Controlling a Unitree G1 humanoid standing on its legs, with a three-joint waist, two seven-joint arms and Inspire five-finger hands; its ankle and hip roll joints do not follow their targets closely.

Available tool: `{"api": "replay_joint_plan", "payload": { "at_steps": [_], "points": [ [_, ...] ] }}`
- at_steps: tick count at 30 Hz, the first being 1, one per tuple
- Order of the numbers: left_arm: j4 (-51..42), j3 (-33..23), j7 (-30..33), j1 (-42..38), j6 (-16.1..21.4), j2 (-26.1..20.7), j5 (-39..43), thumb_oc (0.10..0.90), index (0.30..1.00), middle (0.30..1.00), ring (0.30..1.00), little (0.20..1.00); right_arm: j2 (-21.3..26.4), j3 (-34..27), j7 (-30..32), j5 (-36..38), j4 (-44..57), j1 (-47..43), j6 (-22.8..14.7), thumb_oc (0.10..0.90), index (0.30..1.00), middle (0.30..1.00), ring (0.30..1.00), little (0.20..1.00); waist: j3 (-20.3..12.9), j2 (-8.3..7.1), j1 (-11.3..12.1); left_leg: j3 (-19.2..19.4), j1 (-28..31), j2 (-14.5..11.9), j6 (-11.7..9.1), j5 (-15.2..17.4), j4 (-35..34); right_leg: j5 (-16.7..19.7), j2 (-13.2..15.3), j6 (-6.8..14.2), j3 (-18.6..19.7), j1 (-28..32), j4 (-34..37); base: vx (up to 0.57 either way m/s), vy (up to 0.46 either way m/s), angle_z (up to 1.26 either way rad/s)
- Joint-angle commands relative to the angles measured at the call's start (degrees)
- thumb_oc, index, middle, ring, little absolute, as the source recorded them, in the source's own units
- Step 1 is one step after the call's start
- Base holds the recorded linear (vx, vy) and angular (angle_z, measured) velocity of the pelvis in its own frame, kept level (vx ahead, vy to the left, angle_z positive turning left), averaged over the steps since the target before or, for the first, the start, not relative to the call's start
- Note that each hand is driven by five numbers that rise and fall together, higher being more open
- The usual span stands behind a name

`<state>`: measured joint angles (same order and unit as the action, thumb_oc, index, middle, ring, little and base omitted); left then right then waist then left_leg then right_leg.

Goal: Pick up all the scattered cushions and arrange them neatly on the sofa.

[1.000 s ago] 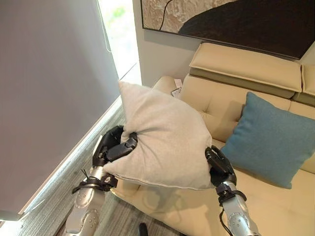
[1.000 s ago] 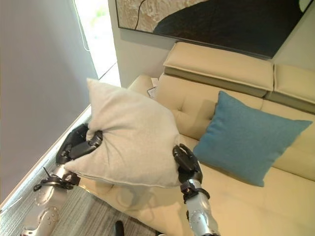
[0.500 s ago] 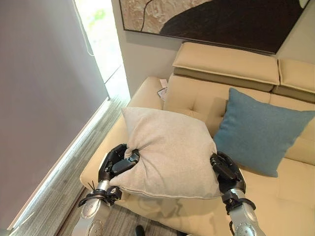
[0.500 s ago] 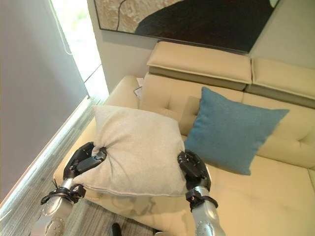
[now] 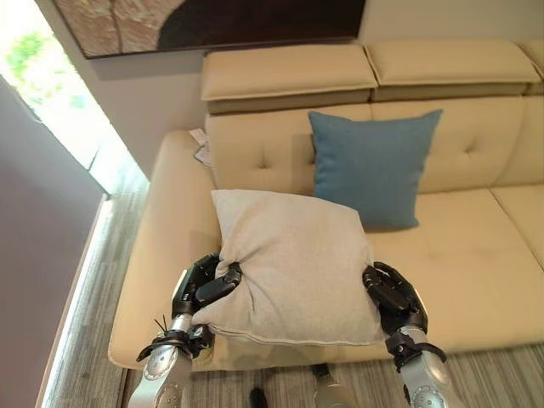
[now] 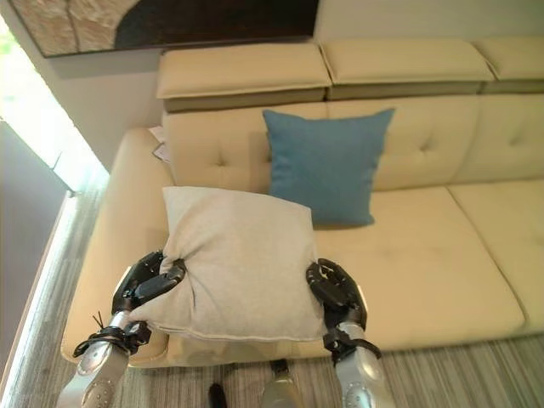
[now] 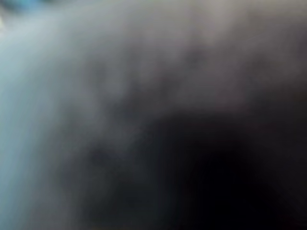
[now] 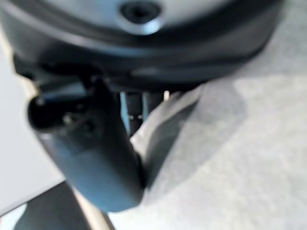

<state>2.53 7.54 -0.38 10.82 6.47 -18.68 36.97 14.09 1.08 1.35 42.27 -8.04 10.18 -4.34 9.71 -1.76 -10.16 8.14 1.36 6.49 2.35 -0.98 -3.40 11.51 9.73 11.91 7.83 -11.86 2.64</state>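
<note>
The grey cushion (image 5: 293,268) hangs over the sofa's (image 5: 459,255) front edge, left hand (image 5: 204,285) and right hand (image 5: 393,297) fingers clamped on its sides. A blue cushion (image 5: 370,166) leans against the backrest.

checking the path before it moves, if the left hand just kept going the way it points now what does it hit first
Nothing new: the left hand already pinches the grey cushion. Pushed further on, the cushion would probably land on the sofa seat, left of the blue cushion; depth is unclear.

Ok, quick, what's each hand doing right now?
Left hand: closed, pinching the left edge of the beige cushion.
Right hand: fingers closed on the same cushion's right edge.
</note>
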Motion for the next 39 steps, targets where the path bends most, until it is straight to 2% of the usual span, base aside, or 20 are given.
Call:
{"api": "replay_joint_plan", "payload": {
  "at_steps": [1, 3, 5, 6, 9, 10, 11, 14, 19, 20, 21, 24, 25, 28, 34, 35, 36, 37, 38, 39],
  "points": [
    [-8.4, 0.9, -2.6, -5.2, 6.3, 0.7, -1.1, 0.4, 0.3, 0.3, 0.3, 0.3, -1.9, 4.6, -6.9, -3.1, 12.9, -9.0, -5.5, 0.4, 0.3, 0.3, 0.3, 0.3, -2.7, 1.06, 3.6, -5.2, 1.2, -0.7, -0.6, 7.6, 3.8, -5.0, -4.2, -0.8, -15.3, -2.3, -5.6, -0.26, -0.017, -0.61],
    [-8.0, 1.7, -2.7, -5.4, 5.8, 0.7, -0.5, 0.4, 0.3, 0.3, 0.3, 0.3, -2.1, 4.9, -6.6, -4.3, 13.3, -8.9, -5.8, 0.4, 0.3, 0.3, 0.3, 0.3, -2.9, 2.04, 4.3, -3.7, 1.1, -2.3, 0.0, 5.7, 2.1, -10.8, -4.7, -3.6, -16.8, 0.5, -13.7, -0.25, -0.015, -0.78],
    [-8.0, 1.6, -2.5, -5.4, 5.8, 0.6, -0.4, 0.4, 0.3, 0.3, 0.3, 0.3, -2.1, 4.8, -6.5, -4.5, 13.6, -8.9, -5.8, 0.4, 0.3, 0.3, 0.3, 0.3, -3.4, 2.32, 4.8, -3.1, 0.7, -2.9, 0.0, 5.3, 1.9, -12.1, -4.3, -4.2, -17.4, 1.2, -15.2, -0.17, -0.05, -0.32],
    [-8.0, 1.4, -2.1, -5.4, 5.5, 0.6, 0.1, 0.4, 0.3, 0.3, 0.3, 0.3, -2.6, 4.8, -5.8, -4.9, 13.6, -9.1, -5.9, 0.4, 0.3, 0.3, 0.3, 0.3, -4.0, 3.0, 6.1, -1.6, 0.1, -4.0, 0.1, 5.2, 2.2, -14.9, -2.3, -4.8, -21.2, 4.1, -17.8, -0.13, -0.076, -0.17],
    [-7.6, 1.2, -1.7, -5.3, 5.2, 0.7, 0.4, 0.4, 0.3, 0.3, 0.3, 0.3, -3.0, 4.5, -5.1, -5.3, 13.2, -9.2, -5.8, 0.4, 0.3, 0.3, 0.3, 0.3, -4.7, 2.9, 7.5, 0.6, -1.0, -4.7, -0.3, 5.1, 3.1, -15.6, 0.0, -4.6, -25.4, 8.2, -16.9, -0.09, -0.141, -0.37],
    [-7.6, 1.2, -1.8, -4.8, 5.0, 1.1, 0.7, 0.4, 0.3, 0.3, 0.3, 0.3, -3.1, 4.2, -5.0, -6.3, 13.4, -8.8, -5.2, 0.4, 0.3, 0.3, 0.3, 0.3, -5.5, 1.61, 8.4, 1.9, -1.5, -5.2, -1.2, 5.1, 4.0, -15.6, -0.2, -4.4, -26.3, 10.8, -12.4, -0.04, -0.205, -0.5],
    [-7.6, 1.2, -1.8, -4.8, 5.0, 1.1, 0.7, 0.4, 0.3, 0.3, 0.3, 0.3, -3.1, 4.2, -5.0, -6.3, 13.4, -8.8, -5.2, 0.4, 0.3, 0.3, 0.3, 0.3, -5.6, 1.62, 8.4, 1.9, -1.7, -5.3, -1.2, 5.0, 4.0, -15.3, -0.3, -4.4, -26.3, 10.8, -12.0, 0.01, -0.21, -0.36],
    [-6.1, 1.5, -1.4, -4.8, 5.1, 1.8, 1.0, 0.4, 0.3, 0.3, 0.3, 0.3, -2.1, 3.3, -3.3, -7.6, 13.7, -7.9, -5.8, 0.4, 0.3, 0.3, 0.3, 0.3, -5.7, 0.3, 7.4, 3.6, -3.0, -7.1, -2.8, 5.8, 8.3, -14.9, -2.6, -4.5, -23.3, 12.3, -6.9, -0.01, -0.216, -0.45],
    [-6.1, 2.0, -0.6, -4.9, 5.0, 2.6, 2.0, 0.4, 0.3, 0.3, 0.3, 0.3, -1.2, 3.0, -2.0, -7.6, 13.5, -7.3, -5.8, 0.4, 0.3, 0.3, 0.3, 0.3, -4.6, -0.02, 6.1, 3.2, -4.4, -8.8, -3.9, 6.7, 13.7, -15.2, -3.7, -6.0, -21.4, 13.1, -5.4, -0.06, -0.141, -0.59],
    [-6.6, 2.2, 0.0, -4.9, 5.2, 3.0, 2.5, 0.4, 0.3, 0.3, 0.3, 0.3, -1.0, 3.2, -1.5, -7.6, 13.1, -7.6, -5.8, 0.4, 0.3, 0.3, 0.3, 0.3, -3.8, 0.07, 6.7, -1.5, -4.8, -7.2, -4.4, 7.1, 14.1, -14.8, -4.4, -6.4, -19.3, 13.0, -4.7, -0.07, -0.026, -0.74],
    [-6.5, 2.2, 0.0, -5.0, 5.2, 3.0, 2.5, 0.4, 0.3, 0.3, 0.3, 0.3, -1.0, 3.2, -1.5, -7.6, 13.1, -7.6, -5.8, 0.4, 0.3, 0.3, 0.3, 0.3, -4.0, 0.02, 6.7, -1.6, -5.0, -7.2, -4.4, 6.9, 13.9, -14.7, -4.3, -6.4, -19.3, 12.9, -4.6, -0.08, -0.038, -0.86],
    [-7.4, 2.1, 0.2, -5.0, 5.6, 3.4, 2.5, 0.4, 0.3, 0.3, 0.3, 0.3, -0.5, 3.7, -1.7, -8.2, 12.7, -8.2, -5.8, 0.4, 0.3, 0.3, 0.3, 0.3, -4.2, 0.44, 7.9, -9.8, -4.7, -2.7, -4.1, 8.0, 12.4, -13.2, -5.2, -6.2, -15.2, 12.5, -3.1, -0.03, -0.003, -0.98],
    [-7.9, 2.3, 0.3, -5.4, 5.6, 3.2, 2.3, 0.4, 0.3, 0.3, 0.3, 0.3, -0.1, 4.1, -1.6, -9.1, 12.5, -8.7, -5.9, 0.4, 0.3, 0.3, 0.3, 0.3, -4.5, 1.33, 8.4, -13.8, -3.7, -0.6, -3.2, 8.6, 11.6, -12.4, -5.9, -5.8, -11.9, 11.7, -3.0, -0.01, 0.055, -1.28],
    [-7.5, 3.0, 0.3, -5.9, 5.3, 3.0, 2.0, 0.4, 0.3, 0.3, 0.3, 0.3, 0.6, 4.0, -1.1, -10.7, 12.6, -9.0, -6.1, 0.4, 0.3, 0.3, 0.3, 0.3, -4.9, 2.43, 7.4, -14.3, -2.2, -0.5, -2.2, 8.3, 8.9, -11.5, -6.5, -5.1, -9.3, 10.8, -2.8, -0.02, 0.098, -1.4],
    [-7.7, 4.5, 0.5, -6.6, 5.2, 2.4, 1.7, 0.4, 0.3, 0.3, 0.3, 0.3, 0.3, 4.0, 0.4, -14.0, 12.8, -9.5, -6.0, 0.4, 0.3, 0.3, 0.3, 0.3, -4.9, 2.76, 6.8, -12.3, -0.9, -1.1, -1.0, 7.1, 4.8, -9.7, -7.0, -3.6, -6.5, 7.3, -3.2, -0.07, 0.094, -0.81],
    [-8.0, 4.1, 1.1, -7.1, 5.3, 1.6, 1.5, 0.4, 0.3, 0.3, 0.3, 0.3, -0.3, 4.4, 1.5, -16.0, 12.5, -10.6, -6.1, 0.4, 0.3, 0.3, 0.3, 0.3, -3.3, 2.61, 7.4, -9.6, -1.5, -2.1, -0.8, 6.7, 4.9, -9.2, -6.7, -2.5, -8.6, 3.9, -6.1, -0.26, 0.005, -0.8],
    [-7.7, 3.7, 1.7, -7.1, 5.5, 0.9, 1.3, 0.4, 0.3, 0.3, 0.3, 0.3, -1.0, 5.2, 2.1, -17.1, 12.2, -11.2, -6.3, 0.4, 0.3, 0.3, 0.3, 0.3, -2.9, 2.66, 8.8, -6.3, -2.1, -3.3, -1.0, 5.9, 4.1, -9.5, -4.2, -2.5, -16.5, 3.3, -7.1, -0.29, -0.004, -0.94],
    [-7.4, 3.3, 1.8, -7.2, 5.4, 0.6, 1.4, 0.4, 0.3, 0.3, 0.3, 0.3, -1.3, 5.6, 2.0, -17.5, 12.0, -11.2, -6.0, 0.4, 0.3, 0.3, 0.3, 0.3, -2.9, 2.72, 9.5, -4.9, -1.9, -3.9, -1.1, 5.8, 3.6, -10.3, -2.8, -2.9, -21.0, 3.7, -7.6, -0.17, -0.032, -1.42],
    [-7.3, 2.9, 1.7, -7.1, 5.2, 0.5, 1.4, 0.4, 0.3, 0.3, 0.3, 0.3, -1.4, 5.9, 2.0, -18.0, 11.9, -11.3, -5.6, 0.4, 0.3, 0.3, 0.3, 0.3, -3.2, 2.88, 9.9, -3.6, -1.8, -4.5, -1.0, 5.7, 3.4, -11.0, -1.7, -3.3, -24.4, 4.2, -7.9, -0.05, -0.019, -1.99],
    [-7.3, 2.9, 1.7, -7.1, 5.2, 0.5, 1.4, 0.4, 0.3, 0.3, 0.3, 0.3, -1.4, 5.9, 2.0, -18.1, 11.9, -11.3, -5.6, 0.4, 0.3, 0.3, 0.3, 0.3, -3.1, 2.88, 9.8, -3.6, -1.7, -4.5, -1.0, 5.7, 3.3, -11.1, -1.7, -3.3, -24.4, 4.3, -8.0, -0.04, -0.036, -1.29]
  ]
}}
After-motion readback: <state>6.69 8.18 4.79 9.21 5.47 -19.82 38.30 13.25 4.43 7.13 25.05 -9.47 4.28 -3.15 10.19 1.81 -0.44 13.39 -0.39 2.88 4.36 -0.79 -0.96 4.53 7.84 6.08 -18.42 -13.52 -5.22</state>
